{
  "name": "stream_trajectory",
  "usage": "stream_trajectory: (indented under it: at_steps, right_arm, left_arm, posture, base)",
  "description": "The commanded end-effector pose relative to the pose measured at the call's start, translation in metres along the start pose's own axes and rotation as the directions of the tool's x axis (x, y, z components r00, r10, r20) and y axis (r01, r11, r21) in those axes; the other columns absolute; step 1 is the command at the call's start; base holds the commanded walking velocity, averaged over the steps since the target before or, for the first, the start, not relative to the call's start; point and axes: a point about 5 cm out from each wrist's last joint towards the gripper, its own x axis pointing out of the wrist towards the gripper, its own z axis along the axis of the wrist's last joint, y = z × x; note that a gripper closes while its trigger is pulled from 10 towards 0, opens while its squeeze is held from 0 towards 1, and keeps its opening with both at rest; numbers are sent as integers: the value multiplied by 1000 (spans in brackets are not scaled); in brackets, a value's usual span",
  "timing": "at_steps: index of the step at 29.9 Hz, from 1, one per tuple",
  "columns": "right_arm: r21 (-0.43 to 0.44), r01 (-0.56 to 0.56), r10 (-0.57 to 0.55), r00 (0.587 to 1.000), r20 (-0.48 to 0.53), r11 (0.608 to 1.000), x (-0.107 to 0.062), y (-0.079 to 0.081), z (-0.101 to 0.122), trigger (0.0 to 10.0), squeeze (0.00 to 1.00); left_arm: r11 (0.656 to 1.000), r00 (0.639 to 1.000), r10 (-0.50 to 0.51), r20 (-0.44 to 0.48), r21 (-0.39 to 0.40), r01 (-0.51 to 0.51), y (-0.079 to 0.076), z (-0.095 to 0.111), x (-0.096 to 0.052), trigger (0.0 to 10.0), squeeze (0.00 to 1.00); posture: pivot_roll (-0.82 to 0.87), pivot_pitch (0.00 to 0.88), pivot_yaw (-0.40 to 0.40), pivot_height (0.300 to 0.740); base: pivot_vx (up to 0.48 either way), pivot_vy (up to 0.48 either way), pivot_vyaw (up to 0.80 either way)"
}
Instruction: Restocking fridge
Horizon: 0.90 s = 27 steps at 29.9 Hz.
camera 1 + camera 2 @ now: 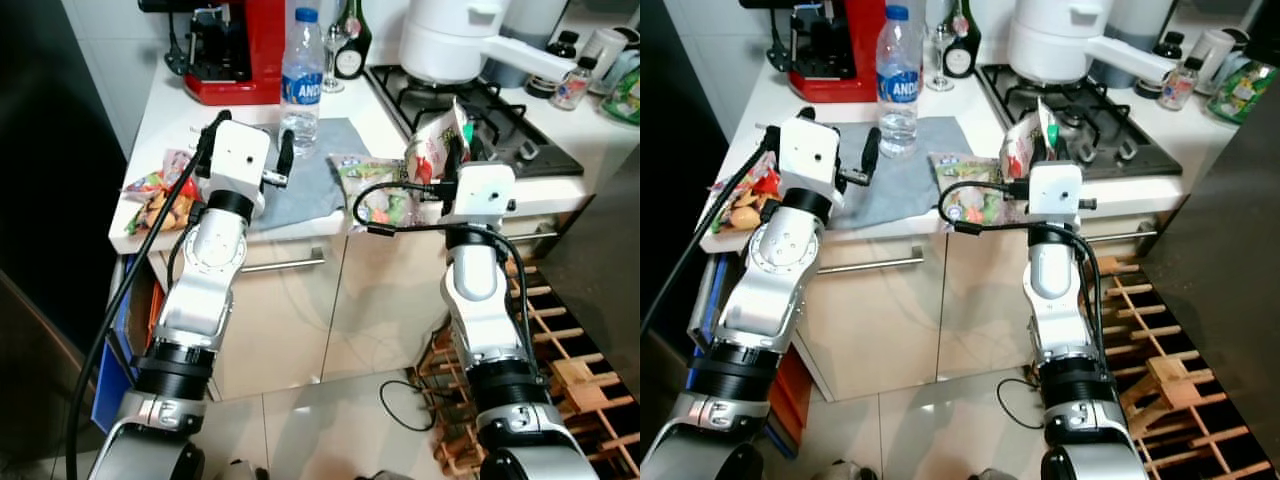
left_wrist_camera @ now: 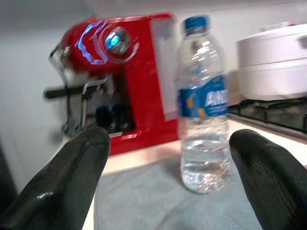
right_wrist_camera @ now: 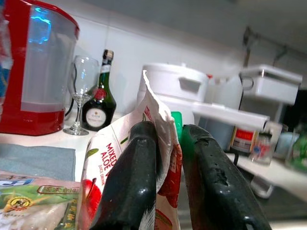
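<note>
**White counter, one pouch in the grip**

White countertop (image 1: 170, 110) runs from a red coffee machine (image 1: 232, 50) at its back left corner to a gas hob (image 1: 470, 110) on the right; the machine's top is cut off by the frame. A water bottle (image 1: 301, 75) stands on a grey cloth (image 1: 310, 170) near the coffee machine. A snack packet (image 1: 160, 195) at the left front corner is half hidden behind the left arm. A flat bag of vegetables (image 1: 375, 190) lies at the front edge beside the cloth. Both silver arms reach up toward the counter from below. The right gripper (image 1: 452, 140) holds a drink pouch (image 1: 432, 150) upright above the front edge, by the hob.

Left wrist: the left gripper (image 2: 175, 163) is spread wide, its fingers (image 2: 72, 177) blurred, with the bottle standing apart between them.

Right wrist: the black fingers (image 3: 139, 177) pinch the pouch's top; its lower part is cut off. A wine glass (image 3: 82, 91) and a dark bottle (image 3: 101, 96) stand by the tiled wall.
</note>
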Motion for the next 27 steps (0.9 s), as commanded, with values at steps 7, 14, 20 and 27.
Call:
stream_trajectory:
  at_steps: [7,14,20,27]
  right_arm:
    - [36,-33,35,999,-42,999,0,5,-6,0,0]
    - [-86,-80,88,991,103,993,5,10,15,0,0]
    - [-187,-55,102,963,250,981,10,9,41,0,0]
    - [-189,-53,92,975,204,981,6,6,32,0,0]
  left_arm:
    - [999,999,19,-51,-48,-21,-2,-9,-4,10000,0]
    - [998,997,40,-59,-40,-42,0,-10,-2,10000,0]
    - [999,998,38,-42,-20,-38,-4,-8,-2,10000,0]
    - [999,999,38,-36,-12,-38,-6,-8,-1,10000,0]
  posture:
    - [-32,0,-6,740]
    - [-33,0,-5,740]
    - [-44,0,-6,740]
    - [-53,0,-8,740]
  base:
    - [-34,0,0]
    - [-296,0,0]
    - [-322,0,0]
    - [-318,0,0]
